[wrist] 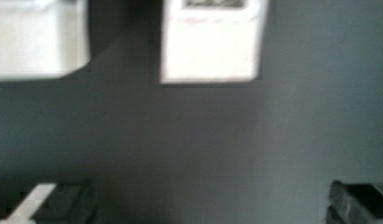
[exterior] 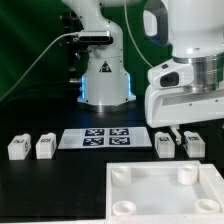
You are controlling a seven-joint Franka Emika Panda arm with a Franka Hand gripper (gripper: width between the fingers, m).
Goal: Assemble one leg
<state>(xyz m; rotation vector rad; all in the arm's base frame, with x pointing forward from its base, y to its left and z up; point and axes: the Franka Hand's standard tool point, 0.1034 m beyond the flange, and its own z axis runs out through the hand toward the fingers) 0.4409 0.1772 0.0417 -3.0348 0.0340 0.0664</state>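
Four small white legs with tags stand on the black table. Two are at the exterior view's left (exterior: 17, 148) (exterior: 45, 147) and two at its right (exterior: 163, 143) (exterior: 194, 141). My gripper (exterior: 180, 129) hangs just above the right pair, in line with the rightmost leg, touching neither. In the wrist view one leg (wrist: 214, 40) lies ahead of my gripper (wrist: 206, 200), well clear of the fingertips (wrist: 55, 200). The jaws stand wide apart with only bare table between them. A second white piece (wrist: 37, 38) shows beside that leg, cut by the frame edge.
The marker board (exterior: 105, 138) lies flat in the middle of the table. A large white square panel with round corner sockets (exterior: 150, 195) lies at the front right. The robot base (exterior: 105, 80) stands behind the marker board.
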